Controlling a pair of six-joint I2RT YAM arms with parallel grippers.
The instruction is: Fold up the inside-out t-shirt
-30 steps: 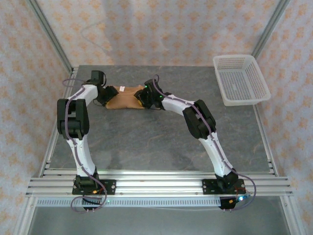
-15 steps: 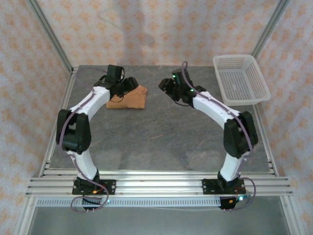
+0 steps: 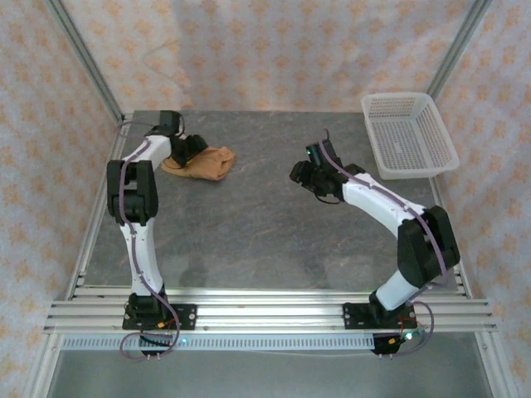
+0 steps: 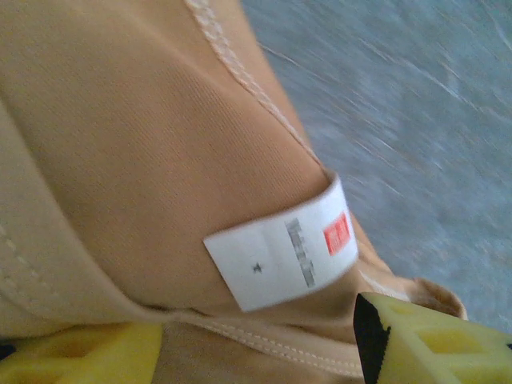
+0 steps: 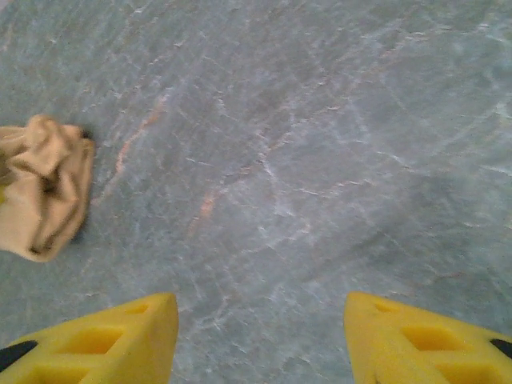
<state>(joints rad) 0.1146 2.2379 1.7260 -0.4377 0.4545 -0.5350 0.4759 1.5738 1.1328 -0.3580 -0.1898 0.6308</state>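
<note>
The inside-out t-shirt [image 3: 205, 162] lies bunched in an orange-tan heap at the table's far left. My left gripper [image 3: 187, 150] is down at its left end. From the left wrist, the cloth [image 4: 160, 144] and its white label [image 4: 280, 252] sit close up. The gripper [image 4: 260, 320] is open, its yellow fingers [image 4: 432, 344] wide apart with a seamed fold lying between them. My right gripper [image 3: 302, 174] hovers over bare table right of centre, well away from the shirt. It [image 5: 260, 308] is open with nothing between its fingers, and the crumpled shirt [image 5: 44, 188] lies far off to its left.
A white plastic basket [image 3: 371, 133] stands at the far right corner. The grey stone-patterned table [image 3: 265, 232] is bounded by metal frame posts and patterned walls. An aluminium rail runs along the near edge by both arm bases.
The right gripper let go of the shirt, opened and pulled back right and toward the front. The left arm swung left, and the shirt went from a flat fold to a bunched heap.
</note>
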